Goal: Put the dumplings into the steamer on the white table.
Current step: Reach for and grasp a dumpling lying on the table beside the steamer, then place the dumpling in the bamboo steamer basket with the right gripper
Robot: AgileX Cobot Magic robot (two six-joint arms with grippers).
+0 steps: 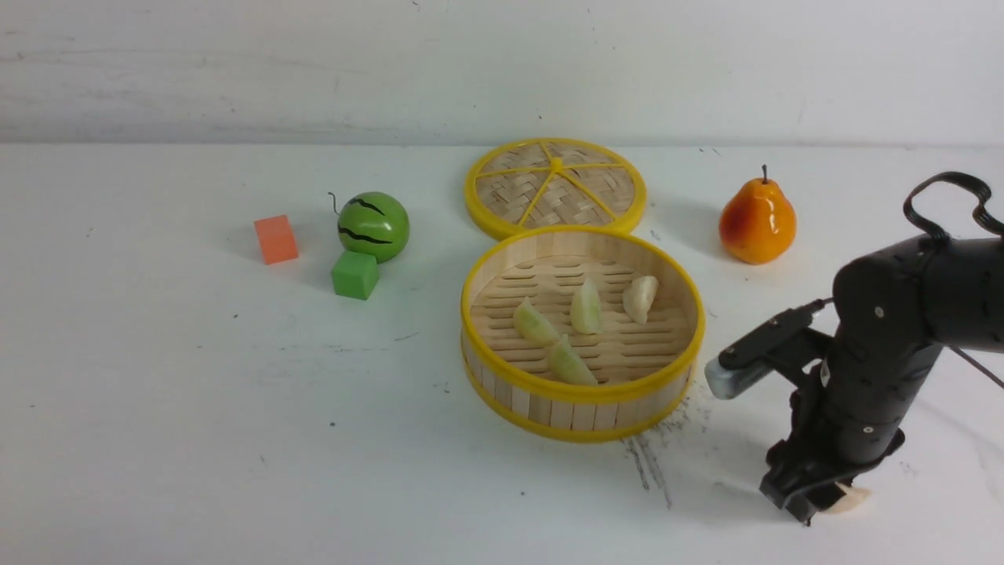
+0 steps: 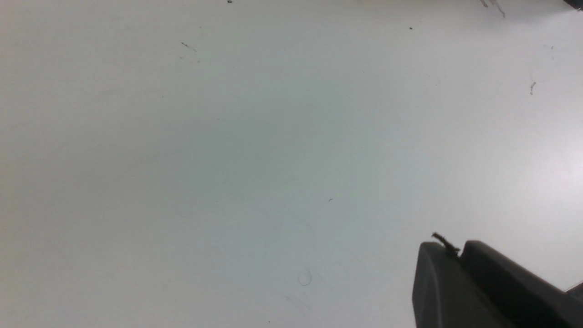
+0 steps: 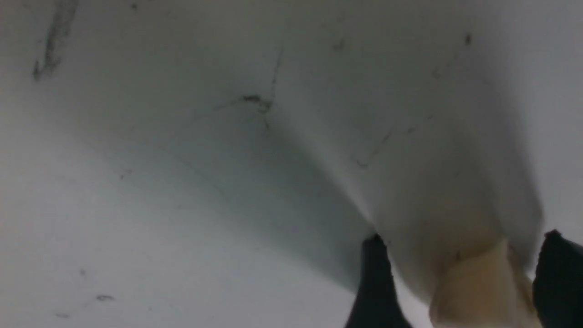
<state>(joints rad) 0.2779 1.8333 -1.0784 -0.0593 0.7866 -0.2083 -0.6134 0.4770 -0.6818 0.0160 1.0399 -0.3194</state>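
Front view: saw four dumplings (image 1: pixel 584 308) in steamer (image 1: pixel 580 391); fifth dumpling (image 3: pixel 478 291) on table (image 1: pixel 235 431), right of steamer, straddled by right tool (image 1: pixel 822 506), jaws spread, not clamped. Judged risk: glossy crescent squirting out under off-centre pinch, or clipping rim on carry. Left tool was shut, empty, above bare table.

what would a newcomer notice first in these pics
The yellow-rimmed steamer sits midway across the white table, four dumplings on its slatted floor, its woven lid flat behind it. At near right the black right arm reaches down, its jaws either side of a fifth, cream dumpling. A glossy orange pear stands far right.
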